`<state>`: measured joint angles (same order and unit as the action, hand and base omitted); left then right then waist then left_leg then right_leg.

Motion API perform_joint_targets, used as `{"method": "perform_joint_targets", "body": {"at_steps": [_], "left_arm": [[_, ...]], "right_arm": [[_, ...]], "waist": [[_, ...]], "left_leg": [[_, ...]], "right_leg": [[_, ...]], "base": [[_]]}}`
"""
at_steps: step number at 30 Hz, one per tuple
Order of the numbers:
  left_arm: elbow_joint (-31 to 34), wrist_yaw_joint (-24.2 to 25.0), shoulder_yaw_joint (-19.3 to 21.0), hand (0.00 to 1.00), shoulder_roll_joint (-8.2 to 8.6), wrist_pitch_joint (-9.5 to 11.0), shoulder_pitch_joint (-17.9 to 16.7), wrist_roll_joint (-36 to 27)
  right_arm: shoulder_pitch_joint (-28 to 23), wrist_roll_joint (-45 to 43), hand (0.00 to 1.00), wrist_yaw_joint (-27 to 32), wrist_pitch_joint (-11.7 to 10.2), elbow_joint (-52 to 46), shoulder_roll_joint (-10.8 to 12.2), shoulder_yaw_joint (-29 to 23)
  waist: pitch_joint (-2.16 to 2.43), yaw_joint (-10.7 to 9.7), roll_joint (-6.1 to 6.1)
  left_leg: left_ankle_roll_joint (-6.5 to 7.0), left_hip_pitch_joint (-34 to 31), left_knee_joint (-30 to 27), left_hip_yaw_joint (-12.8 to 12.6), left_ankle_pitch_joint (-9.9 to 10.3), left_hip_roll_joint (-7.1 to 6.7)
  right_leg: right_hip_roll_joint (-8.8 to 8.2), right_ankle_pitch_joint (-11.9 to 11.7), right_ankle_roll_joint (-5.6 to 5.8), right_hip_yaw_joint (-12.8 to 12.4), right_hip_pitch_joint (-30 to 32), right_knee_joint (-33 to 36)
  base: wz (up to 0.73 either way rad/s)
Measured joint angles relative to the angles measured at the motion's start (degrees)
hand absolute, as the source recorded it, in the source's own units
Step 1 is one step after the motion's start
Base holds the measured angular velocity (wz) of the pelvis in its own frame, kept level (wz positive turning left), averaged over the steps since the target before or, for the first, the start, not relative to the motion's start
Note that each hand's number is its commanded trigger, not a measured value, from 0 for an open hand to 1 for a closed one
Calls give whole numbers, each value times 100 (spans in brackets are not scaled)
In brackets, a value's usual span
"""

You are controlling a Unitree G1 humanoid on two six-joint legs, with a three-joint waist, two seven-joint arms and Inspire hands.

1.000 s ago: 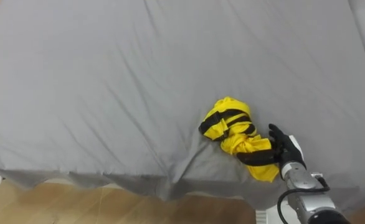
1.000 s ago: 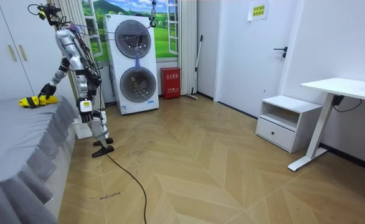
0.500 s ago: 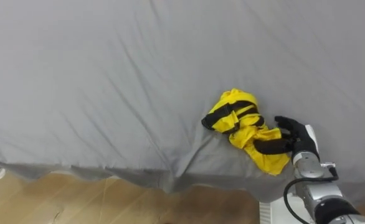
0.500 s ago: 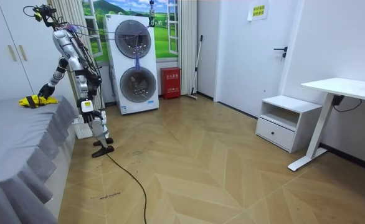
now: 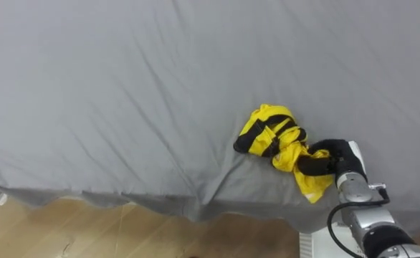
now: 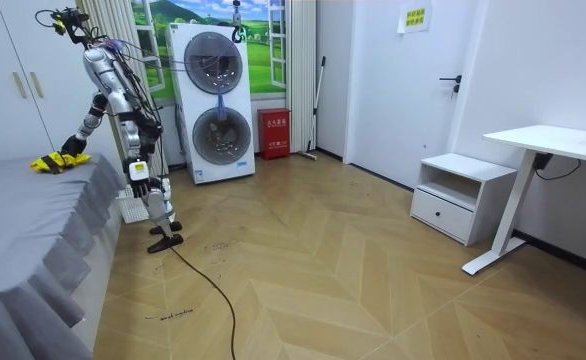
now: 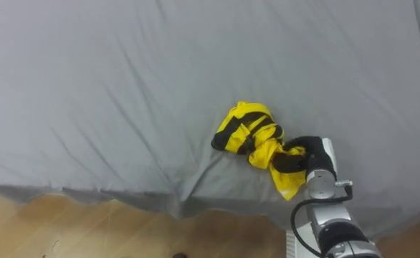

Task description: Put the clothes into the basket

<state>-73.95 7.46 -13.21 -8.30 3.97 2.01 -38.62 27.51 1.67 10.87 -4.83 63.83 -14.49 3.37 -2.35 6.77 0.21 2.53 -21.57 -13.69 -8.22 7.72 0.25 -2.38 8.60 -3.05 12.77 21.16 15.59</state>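
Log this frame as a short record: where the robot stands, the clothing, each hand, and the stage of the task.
robot: standing at the edge of the bed, right arm reaching over it
clothing: yellow-and-black garment, crumpled on the bed near its edge
right hand: fingers curled into the garment's near end
left hand: hanging beside the body, seen in the room view
stage: garment gripped but lying on the bed, not yet lifted or put in a basket
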Motion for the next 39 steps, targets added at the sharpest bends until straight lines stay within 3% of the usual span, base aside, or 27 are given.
{"method": "perform_joint_targets", "body": {"at_steps": [9, 15, 20, 23, 26, 28, 31, 35, 39], "left_arm": [[6, 30, -69, 0, -13, 7, 1, -128], [-18, -1, -13, 0, -27, -2, 10, -120], [-30, 0, 143, 0, -45, -67, -68, -117], [-17, -7, 319, 0, -79, -150, -230, -120], [-1, -59, 560, 0, -112, -178, -350, 96], [34, -111, 758, 0, -153, -247, -436, 339], [145, -192, 859, 0, -148, -316, -563, 337], [257, -375, 860, 0, -146, -404, -579, 473], [442, -404, 928, 0, -130, -472, -503, 725]], "right_arm": [[41, 113, 100, -32, 0, -117, -65, -9], [48, 712, 100, -30, -5, -173, -154, -34], [-356, 1151, 100, -32, -3, -831, -194, -53], [-649, 1424, 100, -23, 8, -1459, -204, -152], [-1081, 1611, 100, -9, 85, -2009, -215, -321], [-1432, 1639, 100, -76, 169, -2273, -200, -525], [-1833, 1725, 100, -84, 348, -2919, -206, -930], [-2232, 1735, 100, 13, 362, -3605, -287, -1117], [-2617, 1790, 100, 116, 381, -3772, -271, -1496]], "waist": [[7, -6, 17], [10, -45, 19], [26, -99, -6], [37, -350, -19], [124, -555, -145], [210, -717, -267], [240, -972, -296], [251, -1207, -305], [290, -1353, -199]], "left_leg": [[4, -90, 2, -51, -2, 0], [3, -33, 13, -44, -3, 1], [3, 250, 45, -105, -2, -2], [4, 462, 87, -97, -2, -19], [3, 778, 170, -147, -2, -20], [1, 1083, 218, -278, 0, -11], [-1, 1537, 360, -441, 3, -21], [-17, 1914, 466, -757, 16, 0], [-80, 2268, 558, -915, 174, 79]], "right_leg": [[0, 2, 2, -42, 106, 15], [-2, 2, 3, -22, 50, 11], [-1, 14, 22, -88, -198, -1], [4, 23, 37, -109, -437, -96], [33, 19, 57, -192, -740, -204], [49, 10, 64, -259, -1042, -321], [68, 11, 97, -482, -1394, -414], [102, 20, 103, -748, -1576, -403], [257, 21, 106, -1112, -1730, -401]], "base": [[-2], [0], [-4], [-1], [-6], [-16], [-35], [-41], [-44]]}}
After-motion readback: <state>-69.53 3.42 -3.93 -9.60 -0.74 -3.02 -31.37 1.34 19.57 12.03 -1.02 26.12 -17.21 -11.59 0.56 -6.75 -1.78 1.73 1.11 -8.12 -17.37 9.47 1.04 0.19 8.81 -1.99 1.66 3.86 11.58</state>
